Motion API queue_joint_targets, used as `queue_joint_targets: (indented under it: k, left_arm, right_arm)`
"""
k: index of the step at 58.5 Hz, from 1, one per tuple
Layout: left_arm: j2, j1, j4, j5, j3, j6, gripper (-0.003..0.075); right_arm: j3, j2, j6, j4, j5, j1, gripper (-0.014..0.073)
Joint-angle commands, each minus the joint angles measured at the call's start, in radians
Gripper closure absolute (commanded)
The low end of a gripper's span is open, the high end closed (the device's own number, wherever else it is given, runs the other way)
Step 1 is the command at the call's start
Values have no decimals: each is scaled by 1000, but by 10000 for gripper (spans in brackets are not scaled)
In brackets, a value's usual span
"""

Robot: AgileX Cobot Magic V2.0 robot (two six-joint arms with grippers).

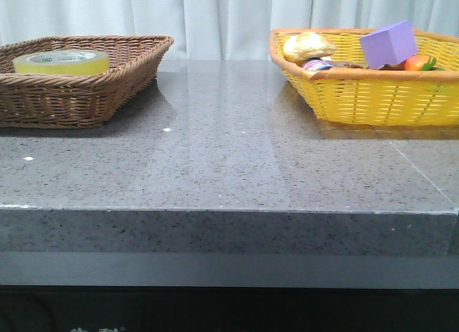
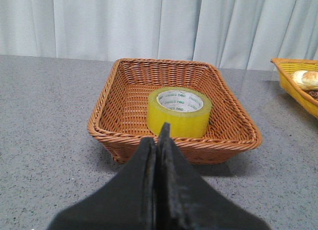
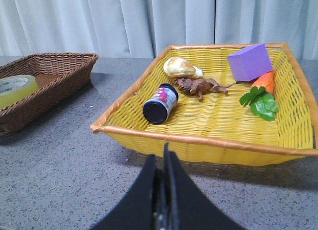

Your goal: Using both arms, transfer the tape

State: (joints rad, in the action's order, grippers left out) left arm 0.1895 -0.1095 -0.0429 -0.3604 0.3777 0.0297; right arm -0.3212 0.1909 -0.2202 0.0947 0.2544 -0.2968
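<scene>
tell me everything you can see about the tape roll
The tape is a wide roll of translucent yellow tape on a white core printed with green lettering. It looks full and lies flat, hole up, on the floor of the brown wicker basket, toward its near rim. Nothing else touches it; neither hand is near it.

Only the gripper fingers of the robot appear; neither arm shows in the front view.

Left gripper: two matte black fingers, broad at the base and tapering to narrow tips. The surface is slightly rough and dull (a fine grain shows along the inner edges). A thin dark seam runs between them.

Right gripper: same matte black finish and the same wedge shape, tapering to a slim point. A narrow slot between the fingers shows a little grey metal low down. No cables, screws or markings are visible on either.
</scene>
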Motion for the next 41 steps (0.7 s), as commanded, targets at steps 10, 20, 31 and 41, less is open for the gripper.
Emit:
queue_joint_targets:
  k: [10,20,31,41]
  left_arm:
    - [-85,7,-5,85,-76,-3,740]
    - [-174,7,-5,98,-213,-3,740]
    - [-215,7,-5,153,-337,-3,740]
    - [-215,7,-6,259,-428,-3,740]
  right_arm:
    - [-28,10,7,15,-89,6,715]
    - [-28,10,7,15,-89,6,715]
    - [-28,10,7,15,-89,6,715]
    - [-28,10,7,15,-89,6,715]
